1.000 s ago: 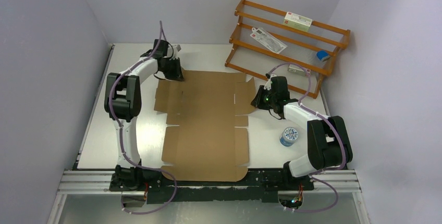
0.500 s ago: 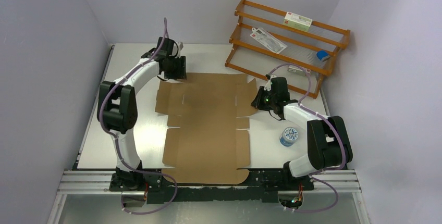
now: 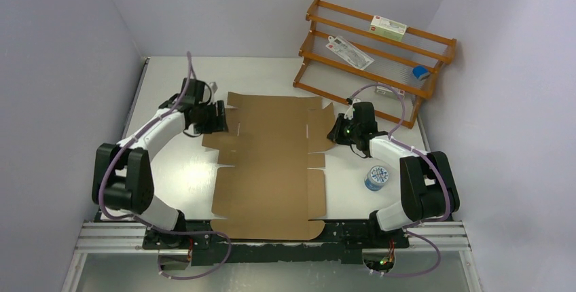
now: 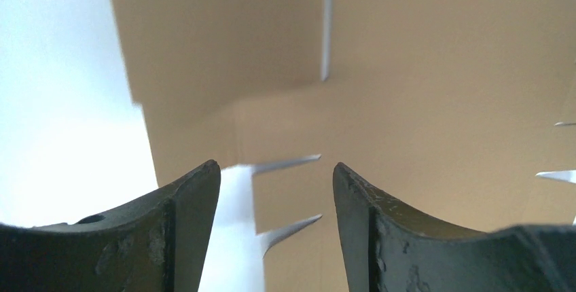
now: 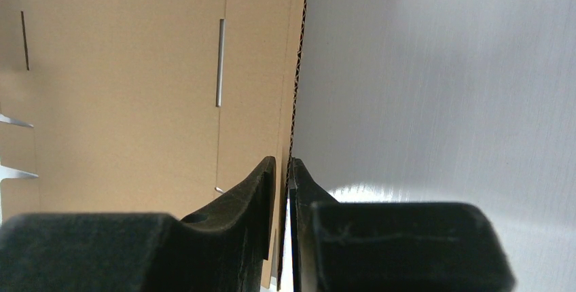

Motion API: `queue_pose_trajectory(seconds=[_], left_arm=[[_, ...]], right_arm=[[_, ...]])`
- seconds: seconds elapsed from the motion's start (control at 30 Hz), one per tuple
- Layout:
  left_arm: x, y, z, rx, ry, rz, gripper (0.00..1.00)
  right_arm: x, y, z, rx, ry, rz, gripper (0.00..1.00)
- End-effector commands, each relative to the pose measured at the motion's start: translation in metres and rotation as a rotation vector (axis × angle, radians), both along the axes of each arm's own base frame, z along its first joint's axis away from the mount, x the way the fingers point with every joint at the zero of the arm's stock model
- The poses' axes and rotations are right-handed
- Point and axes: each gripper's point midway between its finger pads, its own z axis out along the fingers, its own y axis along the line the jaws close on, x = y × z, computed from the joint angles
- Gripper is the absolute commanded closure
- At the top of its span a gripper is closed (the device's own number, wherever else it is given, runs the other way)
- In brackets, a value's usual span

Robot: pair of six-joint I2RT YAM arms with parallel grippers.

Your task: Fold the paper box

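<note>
Squarely in the middle of the bench (image 3: 187,190) lies the paper box (image 3: 272,163), an unfolded brown cardboard sheet spread out flat. Its rounded tabs sit at the near edge between the two arm bases, and its wider, slotted part with side flaps reaches toward the far edge. The right fingers (image 5: 251,190) are pressed onto the outer edge of the far right flap, pinching the cardboard so that its corrugated edge runs up between them, with the bare bench to one side and the brown sheet to the other. The left fingers (image 4: 183,231) stand spread apart with nothing between them, at the far left flap. From the wrist they look across the sheet and its narrow slits, and whether they touch the cardboard I cannot tell. The left arm (image 3: 146,142) curves out over the left side of the bench, and the right arm (image 3: 407,170) bends in from the right side. A small round blue-and-white tin (image 3: 377,177) stands on the bench right of the box, apart from it and beside the right arm. In the far right corner stands a wooden rack (image 3: 326,92) holding a white carton (image 3: 388,28) on its top rail, a flat packet (image 3: 350,51) lower down and a small blue thing (image 3: 421,72) at its right end.
</note>
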Motion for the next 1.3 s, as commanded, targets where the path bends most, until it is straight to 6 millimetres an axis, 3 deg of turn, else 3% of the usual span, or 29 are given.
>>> queue_pose_trajectory(seconds=[0.0, 0.3, 0.47, 0.67, 0.87, 1.03, 1.1, 1.2, 1.27], left_arm=[[-0.025, 0.006, -0.012, -0.067, 0.029, 0.034, 0.33], [-0.067, 0.014, -0.041, -0.056, 0.128, 0.081, 0.34], [-0.075, 0.008, -0.055, -0.096, 0.159, 0.069, 0.34], [-0.077, -0.015, -0.049, -0.203, 0.170, 0.004, 0.40], [-0.079, -0.032, -0.034, -0.220, 0.135, -0.040, 0.52], [-0.083, -0.051, -0.028, -0.244, 0.121, -0.079, 0.55], [-0.082, -0.045, -0.028, -0.204, 0.120, -0.064, 0.50], [-0.073, -0.006, -0.038, 0.006, 0.095, 0.035, 0.37], [-0.068, 0.010, -0.041, 0.067, 0.086, 0.082, 0.32]], right_arm=[[0.003, 0.003, 0.010, 0.017, -0.038, 0.007, 0.82], [0.002, 0.005, 0.009, 0.015, -0.036, 0.016, 0.82], [0.002, 0.006, 0.010, 0.013, -0.038, 0.020, 0.81], [0.001, 0.008, 0.010, 0.012, -0.036, 0.028, 0.81], [0.001, 0.010, 0.012, 0.010, -0.040, 0.037, 0.80], [0.001, 0.012, 0.015, 0.009, -0.044, 0.044, 0.80], [0.001, 0.012, 0.015, 0.006, -0.043, 0.047, 0.80], [0.001, 0.011, 0.016, 0.001, -0.049, 0.045, 0.79], [0.000, 0.011, 0.016, 0.000, -0.049, 0.046, 0.79]])
